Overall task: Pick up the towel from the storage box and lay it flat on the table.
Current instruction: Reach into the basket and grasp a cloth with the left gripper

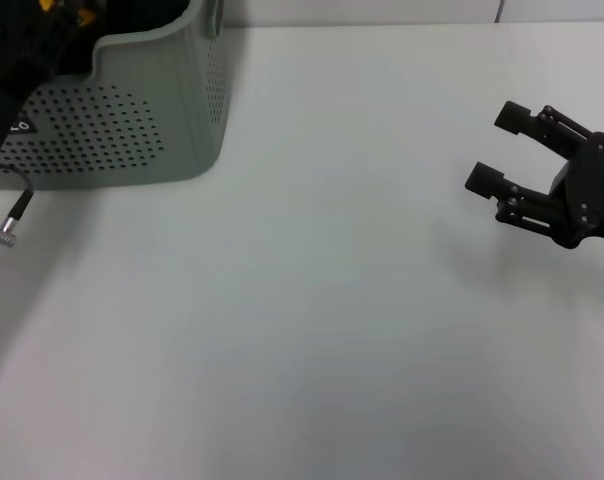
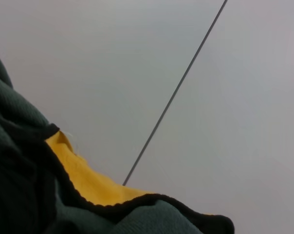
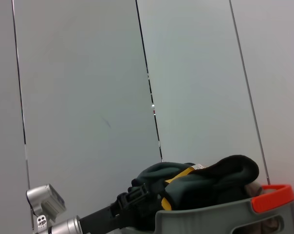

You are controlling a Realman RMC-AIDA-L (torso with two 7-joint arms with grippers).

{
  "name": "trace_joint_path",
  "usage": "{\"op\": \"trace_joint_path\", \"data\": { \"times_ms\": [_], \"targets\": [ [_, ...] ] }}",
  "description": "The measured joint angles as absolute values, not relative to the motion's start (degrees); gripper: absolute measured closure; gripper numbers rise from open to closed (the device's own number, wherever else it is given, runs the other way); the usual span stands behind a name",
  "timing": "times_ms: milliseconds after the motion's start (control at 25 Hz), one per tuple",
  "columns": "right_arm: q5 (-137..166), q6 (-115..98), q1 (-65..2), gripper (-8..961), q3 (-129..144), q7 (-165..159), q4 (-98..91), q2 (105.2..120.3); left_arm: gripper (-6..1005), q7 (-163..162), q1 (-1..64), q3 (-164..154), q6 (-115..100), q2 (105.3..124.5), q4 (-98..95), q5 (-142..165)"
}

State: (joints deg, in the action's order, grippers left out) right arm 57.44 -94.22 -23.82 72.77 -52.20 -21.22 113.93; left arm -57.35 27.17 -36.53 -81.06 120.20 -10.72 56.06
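The pale grey-green storage box [image 1: 132,130] stands at the table's [image 1: 312,300] far left; its rim also shows in the right wrist view [image 3: 210,219]. The towel [image 3: 205,180] is bunched up above the rim, dark green-grey with a yellow strip showing. In the left wrist view, the towel [image 2: 88,180] shows close up, with its yellow face and black edging. My left gripper [image 3: 139,197] is over the box, shut on the towel's bunched side. In the head view only a scrap of yellow towel [image 1: 80,14] shows beside the dark left arm. My right gripper [image 1: 495,147] is open and empty over the table's right side.
An orange handle [image 3: 272,197] sits on the box's rim. A silver plug on a black cable [image 1: 7,225] hangs at the table's left edge, in front of the box. A grey panelled wall [image 3: 88,97] stands behind.
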Motion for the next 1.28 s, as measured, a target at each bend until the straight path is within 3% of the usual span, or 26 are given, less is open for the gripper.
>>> {"op": "trace_joint_path", "data": {
  "times_ms": [640,760,960,1200,1280],
  "targets": [
    [57.5,-94.2,-23.7,96,72.8,-52.2,-21.0,114.23,140,-65.0,28.0,-36.5,-80.8,120.32,-9.4,52.2],
    [57.5,-94.2,-23.7,97,72.8,-52.2,-21.0,114.26,358,-67.4,28.3,-36.5,-80.8,120.30,-8.6,51.0],
    [57.5,-94.2,-23.7,97,72.8,-52.2,-20.9,114.33,613,-68.4,28.5,-36.7,-80.7,120.28,-8.5,50.8],
    [57.5,-94.2,-23.7,97,72.9,-52.2,-20.9,114.35,788,-68.4,29.2,-36.9,-81.0,120.34,-8.5,51.8],
    [57.5,-94.2,-23.7,96,72.9,-52.2,-20.9,114.39,806,-68.3,29.2,-36.9,-81.1,120.34,-8.4,52.0]
  ]
}}
